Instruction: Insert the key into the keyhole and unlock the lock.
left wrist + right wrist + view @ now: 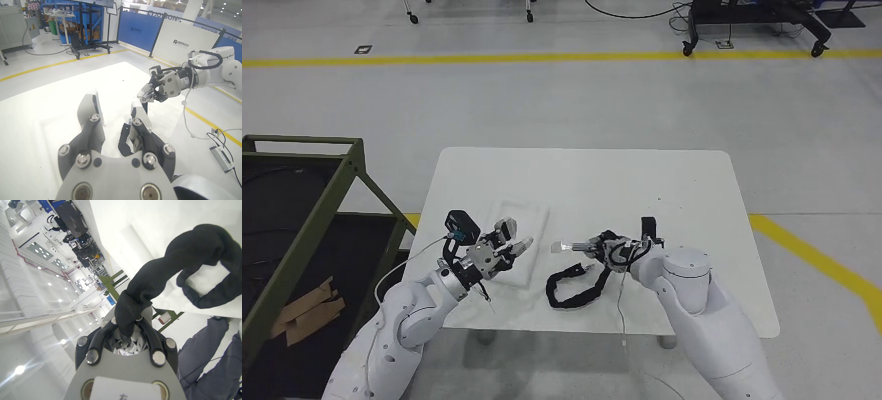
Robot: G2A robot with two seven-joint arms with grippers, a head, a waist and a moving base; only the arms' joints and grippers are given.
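Observation:
A black fabric-sleeved cable lock (577,285) hangs in a loop over the table's front part. My right gripper (570,246) is shut on one end of it, held above the table. In the right wrist view that gripper (128,330) clamps the sleeve, and the lock (208,256) curls away beyond it. My left gripper (510,247) stands open just to the left, with nothing between its fingers. In the left wrist view the left gripper (117,113) faces the right gripper (144,95); the lock (123,141) dangles behind one finger, a small metal tip at its end. I cannot make out a key.
A low white tray (525,222) lies on the white table (672,190) under the left gripper. A green metal frame cart (302,200) stands to the table's left. The table's far and right parts are bare.

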